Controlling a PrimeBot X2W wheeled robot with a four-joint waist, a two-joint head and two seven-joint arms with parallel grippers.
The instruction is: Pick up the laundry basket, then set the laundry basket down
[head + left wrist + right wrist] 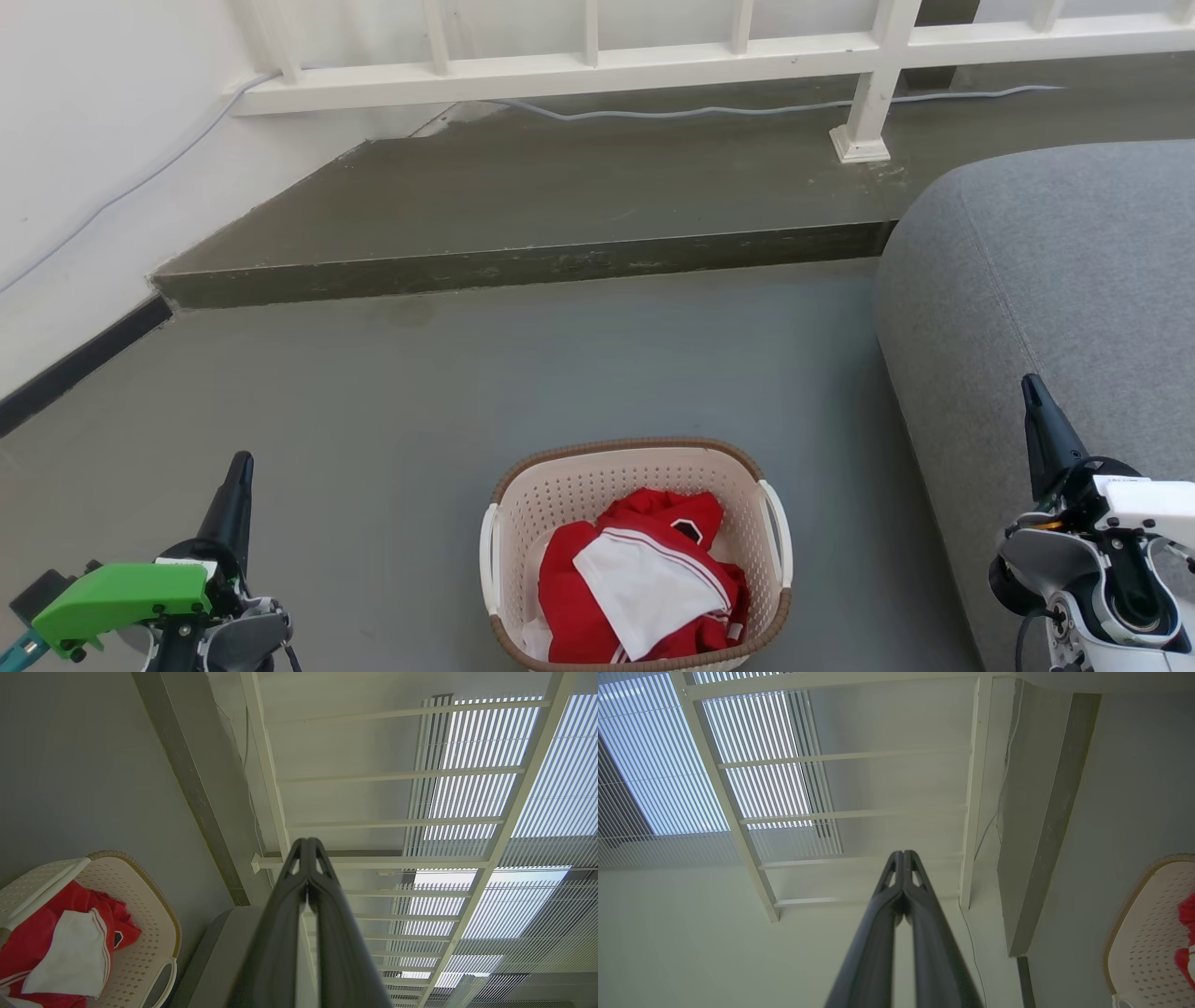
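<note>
Laundry basket (pixel 597 487) on grey floor (pixel 560 355), grey sofa (pixel 1055 280) nearby, white railing (pixel 597 65) behind

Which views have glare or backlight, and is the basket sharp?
Head view: even, soft light; laundry basket sharp, no glare. Left wrist view: bright blinds at right, left gripper a dark silhouette. Right wrist view: bright blinds upper left, right gripper likewise dark.

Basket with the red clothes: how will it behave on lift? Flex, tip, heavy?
Probably light: the laundry basket has thin perforated walls and holds just some red-and-white clothing. Walls may flex a little. Lifted by one white handle alone, it would likely tilt.
</note>
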